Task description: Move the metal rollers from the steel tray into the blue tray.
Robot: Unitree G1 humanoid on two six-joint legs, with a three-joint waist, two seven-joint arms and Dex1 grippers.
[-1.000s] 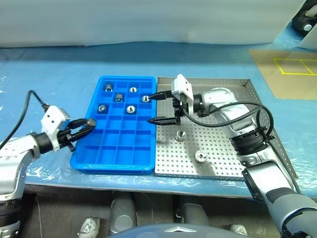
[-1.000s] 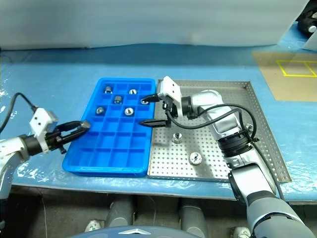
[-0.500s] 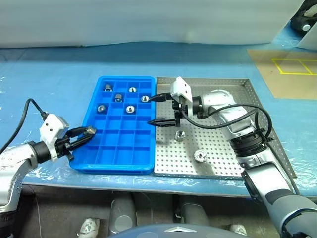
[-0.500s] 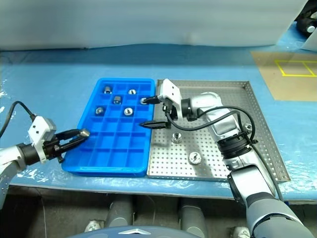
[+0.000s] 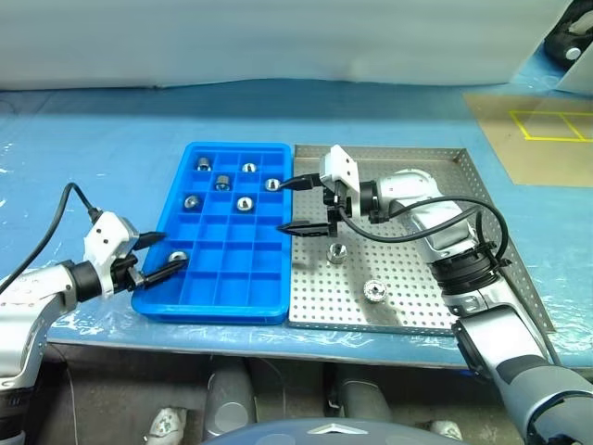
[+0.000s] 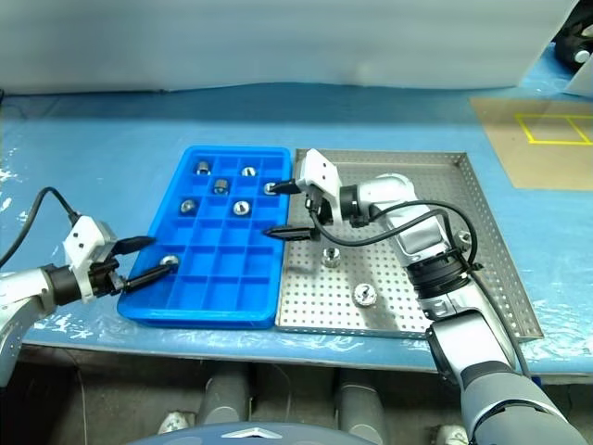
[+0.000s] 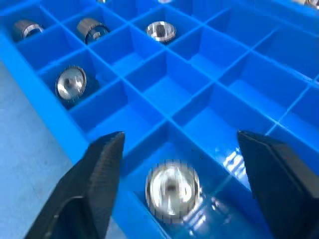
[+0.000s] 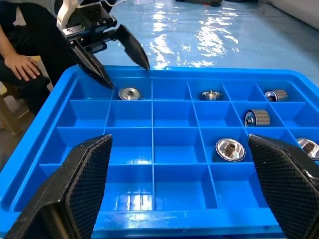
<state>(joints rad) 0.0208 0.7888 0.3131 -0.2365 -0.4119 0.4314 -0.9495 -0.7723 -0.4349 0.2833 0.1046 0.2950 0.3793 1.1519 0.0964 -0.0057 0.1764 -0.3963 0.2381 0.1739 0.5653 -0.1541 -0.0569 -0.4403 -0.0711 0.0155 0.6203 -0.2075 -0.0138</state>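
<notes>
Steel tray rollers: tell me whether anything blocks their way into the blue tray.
Nothing visible does. Metal rollers lie loose on the steel tray, which abuts the blue tray. Only the low rims lie between, and the right pincer hangs open above that edge.

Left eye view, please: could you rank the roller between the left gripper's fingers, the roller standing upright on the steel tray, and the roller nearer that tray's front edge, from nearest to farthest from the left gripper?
1. Roller in the blue tray's left column, between the open fingers of the left gripper.
2. Upright roller on the steel tray, near its left side.
3. Front roller, farther right, toward the tray's front edge.
</notes>
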